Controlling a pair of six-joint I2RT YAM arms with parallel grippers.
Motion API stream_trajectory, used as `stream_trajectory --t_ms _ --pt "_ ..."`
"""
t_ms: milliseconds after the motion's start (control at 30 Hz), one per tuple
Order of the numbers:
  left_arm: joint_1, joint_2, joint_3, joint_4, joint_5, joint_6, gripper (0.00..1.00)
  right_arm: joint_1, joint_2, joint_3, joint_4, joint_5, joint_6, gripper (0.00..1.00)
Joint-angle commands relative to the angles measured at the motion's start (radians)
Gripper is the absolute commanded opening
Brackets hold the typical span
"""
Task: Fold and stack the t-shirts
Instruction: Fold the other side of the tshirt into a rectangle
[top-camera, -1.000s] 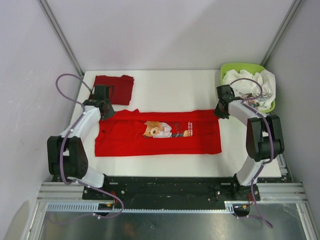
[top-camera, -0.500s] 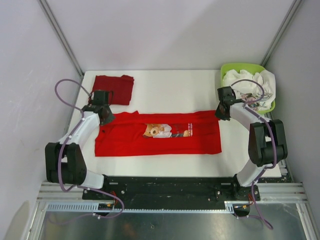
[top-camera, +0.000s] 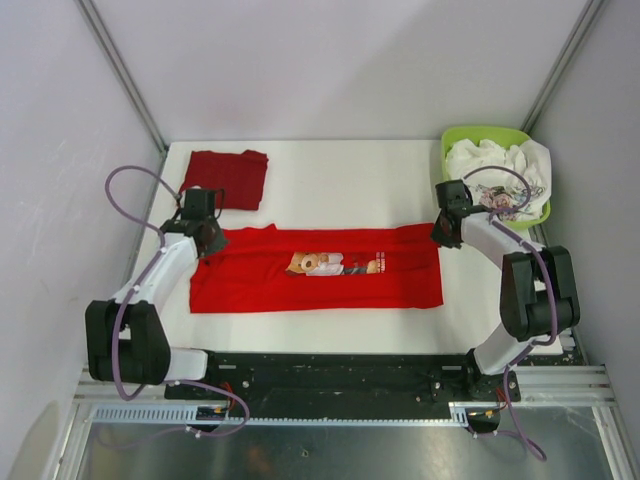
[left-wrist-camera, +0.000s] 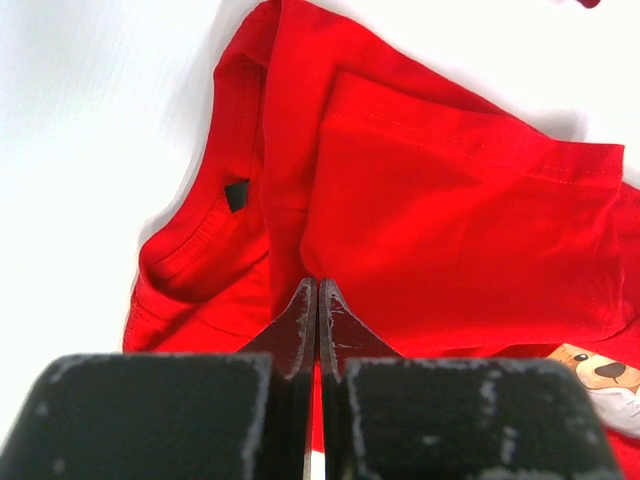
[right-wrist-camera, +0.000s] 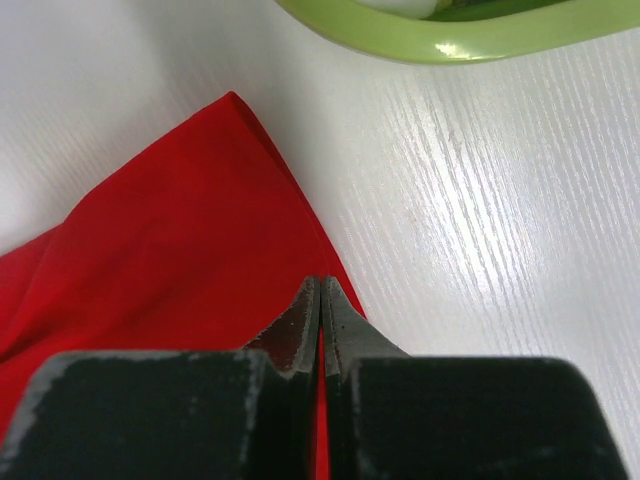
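Rises from the near-left base, elbows out to the left, then slants far and rightward. Ends with the left pincer (top-camera: 203, 232) low at the far-left of the bright red t-shirt (top-camera: 250, 285), by the collar. Pinches tight there on a fold, tips together with red cloth between. Mirrors this on the right: bends up from the near-right base and leans leftward, right pincer (top-camera: 447, 230) clamped on the same tee's far-right corner. Shows that tee spread across mid-worktop (top-camera: 340, 185), bear print up. Shows beyond, far left, a folded darker red t-shirt (top-camera: 227, 178) and, far right, a lime-green basket (top-camera: 480, 133) holding white cloth (top-camera: 500, 165).
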Motion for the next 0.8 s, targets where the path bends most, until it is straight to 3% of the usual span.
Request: stream_trajectory --t_ms 0,367,767 --pt "0.015 -0.056 -0.007 0.014 -0.012 -0.014 0.00 0.004 -0.056 -0.008 0.002 0.028 0.013 0.00" --pt "0.028 -0.096 -0.075 0.014 0.019 -0.072 0.00 0.004 -0.071 -0.050 0.014 0.023 0.019 0.00" --pt "0.029 -0.030 -0.131 0.021 0.045 -0.127 0.00 0.008 -0.040 -0.091 0.051 0.004 0.027 0.00"
